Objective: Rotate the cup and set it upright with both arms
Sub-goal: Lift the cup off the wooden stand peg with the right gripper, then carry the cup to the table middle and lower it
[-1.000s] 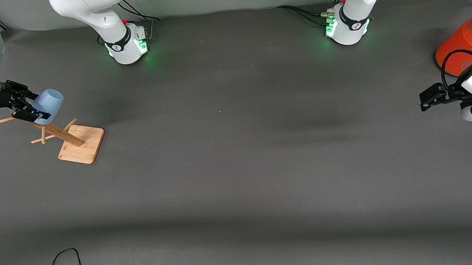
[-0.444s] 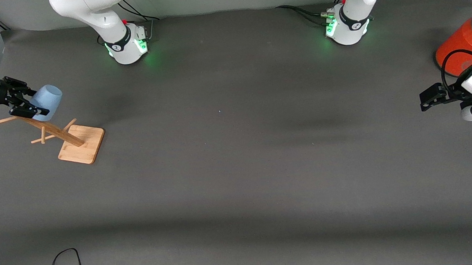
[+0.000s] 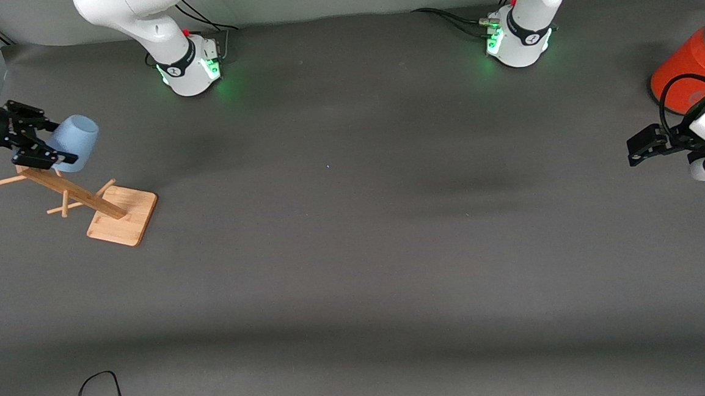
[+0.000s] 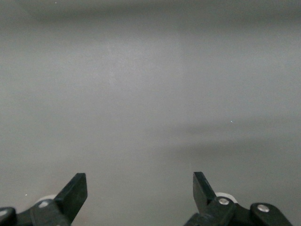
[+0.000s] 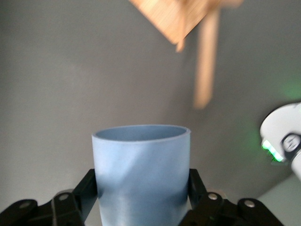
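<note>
Currently, right gripper [image 3: 40,148]: fingers clamp the pale-blue cup [image 3: 75,143], over the wooden rack [image 3: 93,204]; arm mostly cut off.
Left gripper [image 3: 637,147]: waits, fingers spread, partly hiding the orange can [image 3: 684,67].

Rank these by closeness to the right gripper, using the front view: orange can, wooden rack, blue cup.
1. Blue cup: held sideways in the right gripper, above the rack.
2. Wooden rack: on the table just below the cup, at the right arm's end.
3. Orange can: at the left arm's end.

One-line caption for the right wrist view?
Right gripper jaws clamp the blue cup, rim facing away, wooden rack ahead.
</note>
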{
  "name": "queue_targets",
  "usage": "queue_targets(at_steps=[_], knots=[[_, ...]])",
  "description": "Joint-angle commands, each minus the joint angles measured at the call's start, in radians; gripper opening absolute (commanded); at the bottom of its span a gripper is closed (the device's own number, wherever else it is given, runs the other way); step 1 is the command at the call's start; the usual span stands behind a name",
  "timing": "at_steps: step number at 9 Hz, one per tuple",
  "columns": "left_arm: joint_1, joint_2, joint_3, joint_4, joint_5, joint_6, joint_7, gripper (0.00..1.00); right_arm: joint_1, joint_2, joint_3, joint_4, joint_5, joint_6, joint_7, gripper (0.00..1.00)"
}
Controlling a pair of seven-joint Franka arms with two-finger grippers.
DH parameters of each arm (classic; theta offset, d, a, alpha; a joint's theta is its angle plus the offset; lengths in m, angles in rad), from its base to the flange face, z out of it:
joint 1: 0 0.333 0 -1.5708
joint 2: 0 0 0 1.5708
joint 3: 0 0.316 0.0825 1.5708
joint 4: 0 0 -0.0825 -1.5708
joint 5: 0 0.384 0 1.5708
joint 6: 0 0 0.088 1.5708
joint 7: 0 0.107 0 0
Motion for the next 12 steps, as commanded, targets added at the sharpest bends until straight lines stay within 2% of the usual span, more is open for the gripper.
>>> queue_targets(at_steps=[1,3,5,7,8,10,12], knots=[[0.001,-0.022,0.001,-0.022,-0.008,0.010,0.011,1.00,0.007,0.042,0.199,0.082,0.041,0.047,0.223,0.55],[0.003,-0.022,0.001,-0.022,-0.008,0.010,0.011,1.00,0.009,0.137,0.422,0.148,0.038,0.156,0.403,0.55],[0.001,-0.022,0.001,-0.022,-0.008,0.010,0.011,1.00,0.012,0.279,0.614,0.216,0.008,0.300,0.599,0.55],[0.003,-0.022,0.001,-0.021,-0.008,0.010,0.011,1.00,0.018,0.446,0.793,0.246,-0.167,0.456,0.819,0.55],[0.003,-0.022,0.001,-0.021,-0.008,0.010,0.011,1.00,0.029,0.528,0.853,0.263,-0.271,0.495,0.953,0.56],[0.003,-0.022,0.001,-0.019,-0.008,0.010,0.011,1.00,0.053,0.698,0.945,0.285,-0.484,0.588,1.245,0.57],[0.003,-0.022,0.001,-0.019,-0.008,0.010,0.011,1.00,0.088,0.871,1.002,0.328,-0.737,0.627,1.513,0.59]])
